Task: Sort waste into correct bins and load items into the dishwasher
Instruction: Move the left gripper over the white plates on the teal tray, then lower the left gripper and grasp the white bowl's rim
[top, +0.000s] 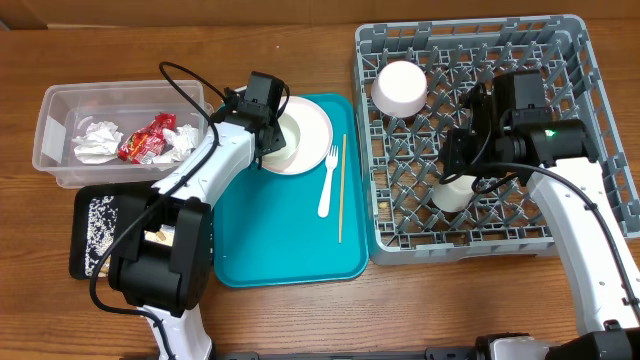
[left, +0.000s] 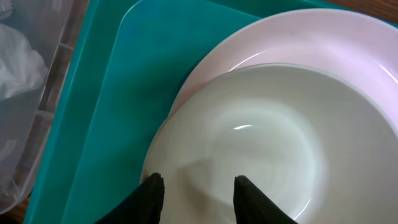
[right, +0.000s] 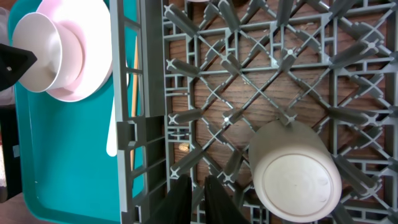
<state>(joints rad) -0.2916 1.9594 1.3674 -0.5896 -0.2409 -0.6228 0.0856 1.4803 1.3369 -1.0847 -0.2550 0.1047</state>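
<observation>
A white bowl (left: 261, 143) sits on a large pale pink plate (left: 323, 37) at the far end of the teal tray (top: 280, 240); the left gripper (left: 196, 182) is over the bowl's near rim with its fingers (left: 152, 196) apart, one at the rim and one inside the bowl; whether either touches the rim is hard to tell, as the lower edge of the left wrist view cuts them off. From overhead the left arm hides part of the bowl. A white plastic fork (top: 328, 185) and a thin wooden chopstick (top: 342, 190) lie side by side on the tray, just beside the plate.

The grey dish rack (top: 560, 60) stands against the tray's right side; it holds an upturned white bowl (top: 400, 88) in the far corner nearest the tray, and a small white cup (right: 292, 177), bottom up, among the pegs. The right gripper (right: 198, 186) hangs over the rack's lattice floor with its fingers almost together and nothing between them; a tan crumb (right: 184, 147) shows through the lattice.

Off the tray's left side, a clear tub (top: 50, 150) holds crumpled napkins (top: 97, 140) and a red wrapper (top: 148, 138); nearer, a black tray (top: 85, 215) carries pale crumbs (top: 100, 225), its tray-side part hidden by the arm base.
</observation>
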